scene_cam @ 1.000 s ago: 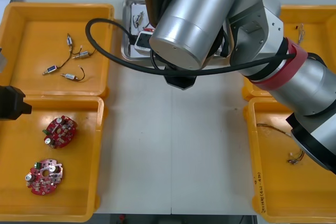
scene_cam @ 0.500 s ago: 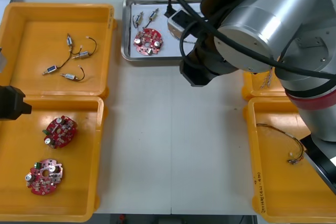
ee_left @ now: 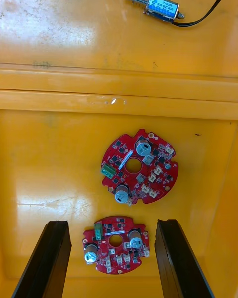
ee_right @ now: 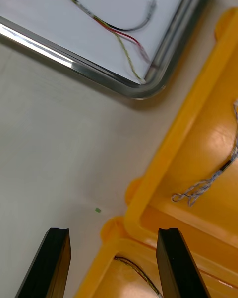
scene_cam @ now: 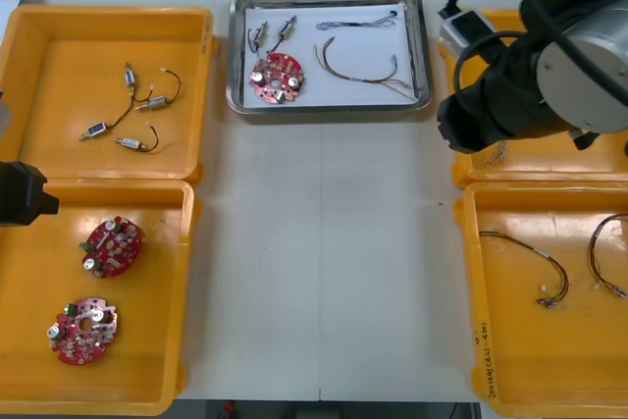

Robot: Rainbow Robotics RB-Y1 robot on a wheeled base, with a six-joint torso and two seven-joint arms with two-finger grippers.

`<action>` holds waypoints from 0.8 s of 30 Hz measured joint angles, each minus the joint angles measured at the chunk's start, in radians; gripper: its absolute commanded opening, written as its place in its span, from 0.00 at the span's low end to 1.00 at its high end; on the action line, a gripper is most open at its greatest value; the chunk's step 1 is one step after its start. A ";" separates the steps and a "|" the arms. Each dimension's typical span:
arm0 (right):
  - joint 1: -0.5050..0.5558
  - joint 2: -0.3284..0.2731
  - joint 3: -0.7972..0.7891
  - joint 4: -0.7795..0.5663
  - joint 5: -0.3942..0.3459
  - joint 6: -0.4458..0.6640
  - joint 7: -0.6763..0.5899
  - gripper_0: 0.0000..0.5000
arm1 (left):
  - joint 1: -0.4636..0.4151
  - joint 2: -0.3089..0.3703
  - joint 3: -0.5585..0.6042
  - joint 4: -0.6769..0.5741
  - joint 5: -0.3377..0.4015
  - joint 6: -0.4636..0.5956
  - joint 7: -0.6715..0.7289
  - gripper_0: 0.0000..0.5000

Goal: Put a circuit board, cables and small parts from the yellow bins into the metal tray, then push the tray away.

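Note:
The metal tray [scene_cam: 233,56], white inside, stands at the table's far middle. In it lie a red circuit board [scene_cam: 276,78], two small metal parts [scene_cam: 258,36], a blue and white cable [scene_cam: 358,22] and a red and yellow cable [scene_cam: 358,62]. My right arm [scene_cam: 549,66] hangs over the far right bin [scene_cam: 461,169]. Its gripper [ee_right: 111,265] is open and holds nothing; it sits above the gap between the tray's corner [ee_right: 144,87] and the bins. My left gripper [ee_left: 111,265] is open above two circuit boards [ee_left: 139,166] in the near left bin [scene_cam: 186,272].
The far left bin [scene_cam: 201,66] holds several small metal parts [scene_cam: 137,100] with black leads. Red and yellow cables [scene_cam: 540,272] lie in the near right bin [scene_cam: 469,272]. A twisted cable [ee_right: 208,184] lies in the far right bin. Bare table stretches between the bins.
My right arm has swung from over the tray to the right, above the right bins, uncovering the tray and the cables in it. The left arm has not moved.

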 measured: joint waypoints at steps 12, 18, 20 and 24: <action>0.172 -0.029 -0.288 -0.007 -0.055 0.000 -0.040 1.00 | 0.001 0.000 0.002 -0.001 0.000 0.000 0.000 1.00; 0.248 -0.049 -0.373 -0.014 -0.067 0.000 -0.040 1.00 | 0.002 0.000 0.002 -0.001 0.000 0.000 0.000 1.00; 0.272 -0.051 -0.402 -0.014 -0.073 0.000 -0.040 1.00 | 0.002 0.000 0.002 -0.001 0.000 0.000 0.000 1.00; 0.321 -0.051 -0.462 -0.015 -0.088 0.000 -0.040 1.00 | 0.002 0.000 0.002 -0.001 0.000 0.000 0.000 1.00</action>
